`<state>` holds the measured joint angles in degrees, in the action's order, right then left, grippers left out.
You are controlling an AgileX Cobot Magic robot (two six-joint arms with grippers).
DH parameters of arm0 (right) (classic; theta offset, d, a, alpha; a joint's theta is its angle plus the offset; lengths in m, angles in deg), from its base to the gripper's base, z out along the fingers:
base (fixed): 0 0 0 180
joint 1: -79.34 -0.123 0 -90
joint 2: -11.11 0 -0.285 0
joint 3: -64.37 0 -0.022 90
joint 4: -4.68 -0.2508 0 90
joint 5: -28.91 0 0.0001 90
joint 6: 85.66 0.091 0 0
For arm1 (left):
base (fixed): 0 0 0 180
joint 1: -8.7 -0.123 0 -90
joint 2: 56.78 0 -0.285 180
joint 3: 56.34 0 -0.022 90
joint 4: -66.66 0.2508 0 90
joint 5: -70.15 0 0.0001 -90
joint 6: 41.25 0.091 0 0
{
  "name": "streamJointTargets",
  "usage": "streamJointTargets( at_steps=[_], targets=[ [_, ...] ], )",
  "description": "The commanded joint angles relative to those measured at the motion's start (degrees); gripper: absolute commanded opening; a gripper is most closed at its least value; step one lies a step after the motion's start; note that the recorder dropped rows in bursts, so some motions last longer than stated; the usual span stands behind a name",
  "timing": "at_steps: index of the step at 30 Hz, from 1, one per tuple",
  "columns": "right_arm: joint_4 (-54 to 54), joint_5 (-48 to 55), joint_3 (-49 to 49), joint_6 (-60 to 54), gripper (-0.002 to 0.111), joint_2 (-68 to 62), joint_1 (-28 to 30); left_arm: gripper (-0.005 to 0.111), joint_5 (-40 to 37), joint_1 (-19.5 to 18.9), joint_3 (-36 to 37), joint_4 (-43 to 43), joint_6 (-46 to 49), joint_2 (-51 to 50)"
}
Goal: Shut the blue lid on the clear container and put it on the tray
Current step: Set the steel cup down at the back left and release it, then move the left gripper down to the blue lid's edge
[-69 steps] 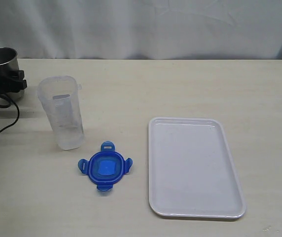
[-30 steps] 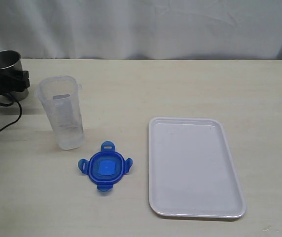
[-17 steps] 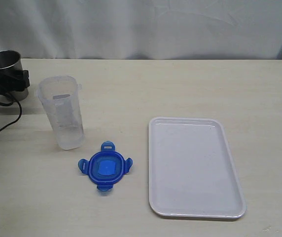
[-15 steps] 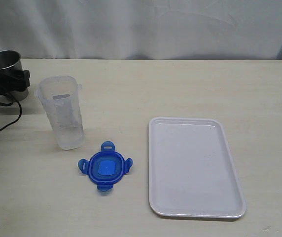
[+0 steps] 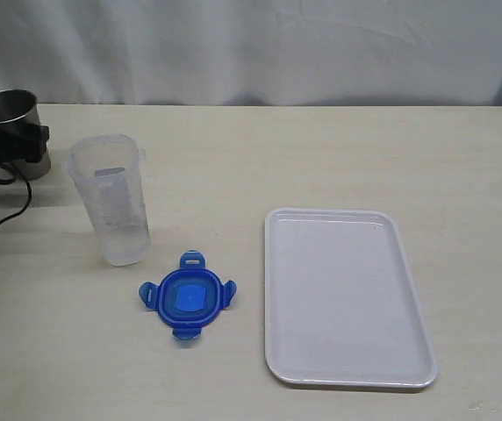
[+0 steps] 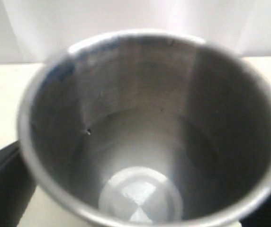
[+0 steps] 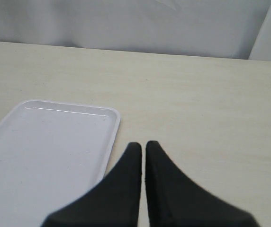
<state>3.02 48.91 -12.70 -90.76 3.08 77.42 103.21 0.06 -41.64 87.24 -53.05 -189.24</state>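
The clear container (image 5: 115, 197) stands upright and lidless at the left of the table. Just in front of it, to the right, the blue lid (image 5: 187, 296) lies flat with its flaps spread. The white tray (image 5: 347, 298) lies bare further right and shows in the right wrist view as the tray (image 7: 40, 151). My left gripper (image 5: 10, 145) is at the far left edge, its black fingers (image 6: 3, 179) on either side of a steel cup (image 5: 10, 110). My right gripper (image 7: 143, 144) is shut on nothing, just off the tray's edge, and is out of the exterior view.
The steel cup (image 6: 145, 123) fills the left wrist view and is empty inside. A black cable (image 5: 5, 215) trails over the table from the left arm. A white curtain (image 5: 260, 48) hangs behind the table's far edge.
The left gripper and steel cup have shifted slightly at the left edge, and the cable has drawn leftward. Container, lid and tray have not moved.
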Motion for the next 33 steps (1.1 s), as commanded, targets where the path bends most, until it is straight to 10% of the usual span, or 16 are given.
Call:
streamJointTargets(
  at_steps=[1,17,33],
  targets=[
    [0.5,-0.2,-0.1,-0.1,0.004,0.2,-0.2,0.105,2.1,-0.1,2.8,0.2,0.0,2.5],
    [0.5,-0.2,-0.1,-0.1,0.004,0.2,-0.2,0.105,2.4,-0.7,17.1,-0.3,-0.3,12.5],
    [0.5,-0.2,-0.1,-0.1,0.004,0.2,-0.2,0.105,-38.4,0.5,21.2,-2.4,-14.8,44.0]
  ],
)
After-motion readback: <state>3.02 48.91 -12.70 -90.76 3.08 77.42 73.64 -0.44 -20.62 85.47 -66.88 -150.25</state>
